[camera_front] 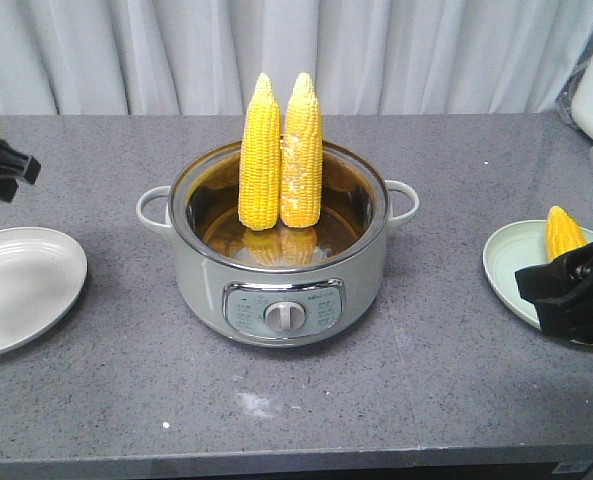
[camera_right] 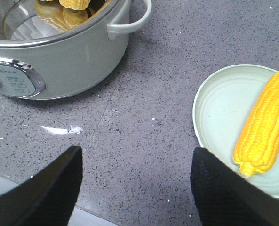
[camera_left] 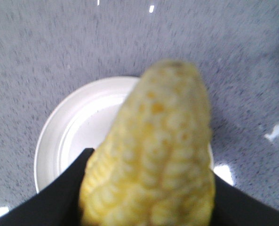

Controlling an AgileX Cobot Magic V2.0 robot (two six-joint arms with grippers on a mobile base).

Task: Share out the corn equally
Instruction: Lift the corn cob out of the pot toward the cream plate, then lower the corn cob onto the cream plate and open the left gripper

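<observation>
– Corn, leftmost cob (camera_left: 158, 141): where does it sit relative to the arm?
– Between the black fingers of the left gripper (camera_left: 151, 165), which is clamped on its thick part. The free end points away from the wrist, over the white plate (camera_left: 78, 127). Whether it touches that plate I cannot tell from where I stand.

– And the middle of the scene?
– Two cobs stand upright in the electric pot (camera_front: 191, 280), points up, side by side and touching, leaning towards the rear wall. The golden cob (camera_front: 261, 150) is on the left, the paler cob (camera_front: 302, 150) on the right. Both are well apart from either gripper.

– The right side?
– The fourth cob (camera_right: 264, 127) lies flat in the pale green plate (camera_right: 214, 108), along its right part, stub end towards the wrist. The right gripper (camera_right: 137, 155) hangs with its fingers spread wide over the grey speckled counter (camera_right: 144, 94), between pot and plate. That cob lies outside the jaws, just beside the right-hand finger.
</observation>
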